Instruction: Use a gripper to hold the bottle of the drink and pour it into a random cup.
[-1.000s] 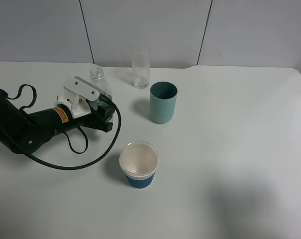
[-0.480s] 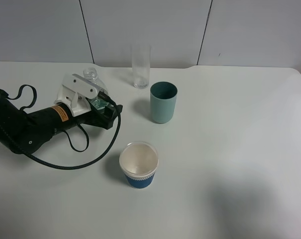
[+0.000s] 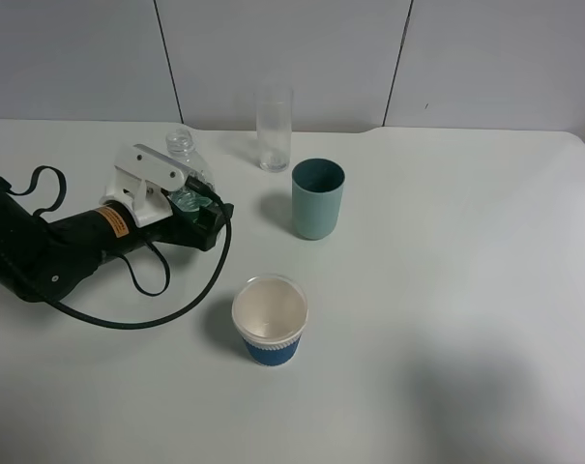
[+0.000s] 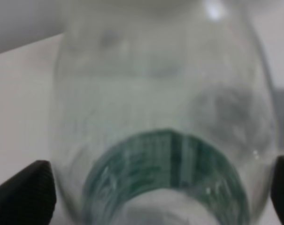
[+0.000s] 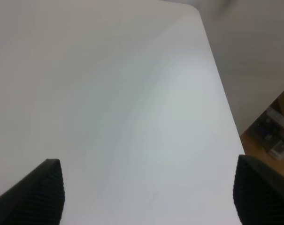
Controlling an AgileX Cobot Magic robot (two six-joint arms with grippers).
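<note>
No legible text on bottle (image 4: 165, 140) label or sticker (image 3: 109, 219)

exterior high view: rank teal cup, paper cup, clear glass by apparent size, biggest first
1. Paper cup: widest, though it is nearest the camera, which inflates it.
2. Teal cup: narrower, but looks about as tall as the paper cup, perhaps taller.
3. Clear glass: slimmest; about as tall as the teal cup, so height alone doesn't separate them.

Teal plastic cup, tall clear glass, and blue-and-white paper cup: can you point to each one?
Teal plastic cup (image 3: 317, 211): high camera view, on its outer side wall.
Tall clear glass (image 3: 274, 130): high camera view, mid-wall.
Blue-and-white paper cup (image 3: 270, 349): high camera view, on its blue band.
</note>
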